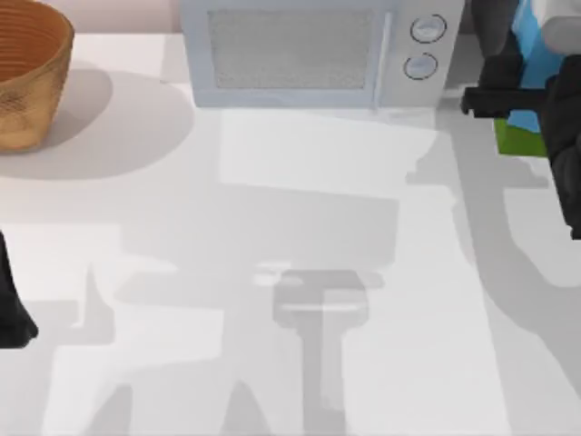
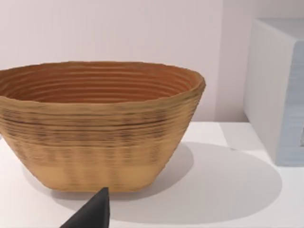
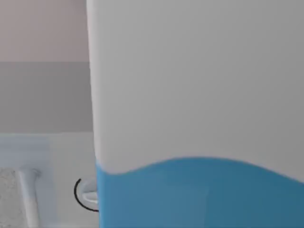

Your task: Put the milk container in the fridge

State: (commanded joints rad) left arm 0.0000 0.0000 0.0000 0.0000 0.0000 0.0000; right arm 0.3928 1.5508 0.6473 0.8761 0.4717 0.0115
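Starting at the top view's left edge, the left arm (image 1: 14, 309) sits parked low at the table's (image 1: 300, 363) side, its own camera facing a woven basket (image 2: 95, 128) that stands at the far left corner (whether that pincer is apart or together cannot be told, since just one dark fingertip pokes into the picture). Right of the basket, along the back edge, stands the light blue-grey microwave (image 1: 309, 50) with its two round dials (image 1: 425, 45), door closed. Further right, at the far right corner, the right gripper (image 1: 531, 104) is clamped on the milk carton (image 1: 536, 54), which hangs tilted just beside the microwave's dial end, its green base towards the near side and its blue body and white top towards the back. From the right wrist, the carton's white and blue side (image 3: 199, 118) looms close, with a dial behind it.
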